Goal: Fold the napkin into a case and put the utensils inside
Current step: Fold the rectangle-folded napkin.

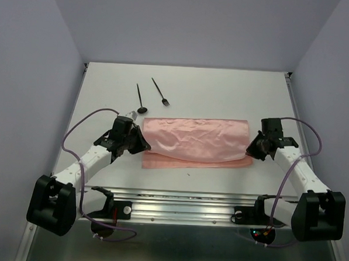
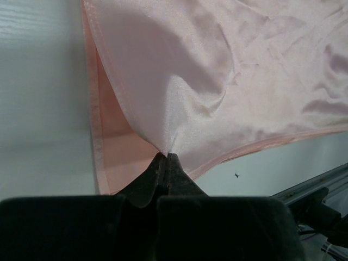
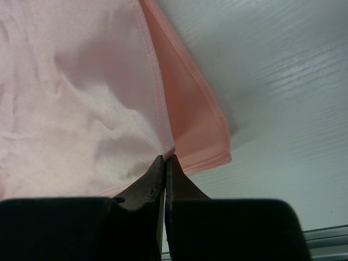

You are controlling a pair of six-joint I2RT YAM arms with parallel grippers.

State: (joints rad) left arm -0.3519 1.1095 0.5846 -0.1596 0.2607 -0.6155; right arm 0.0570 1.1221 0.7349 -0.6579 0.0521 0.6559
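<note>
We are working over the white table (image 1: 223, 86), and the largest thing on it is the napkin (image 1: 197, 140), which is lying across the middle as a wide band. It is doubled over: a paler upper layer is draping over a lower layer that is peeking out along the near edge and at both ends. We are judging this to be an early fold in hand, with the narrow case not yet made.

Our left gripper (image 1: 143, 145), at eight o'clock of the cloth, is clamping tight on a corner of the upper layer, and the left wrist view is showing fabric puckering into its closed tips. Our right gripper (image 1: 250, 151), at four o'clock, is pinching the matching corner the same way.

The utensils are lying at eleven o'clock of the napkin, on bare table. The spoon (image 1: 140, 98) is resting with its bowl near the far hem but apart from it, and the fork (image 1: 160, 92) is lying just beside it at two o'clock. With no case formed, nothing is sitting inside anything; further folding and loading both utensils are remaining.
</note>
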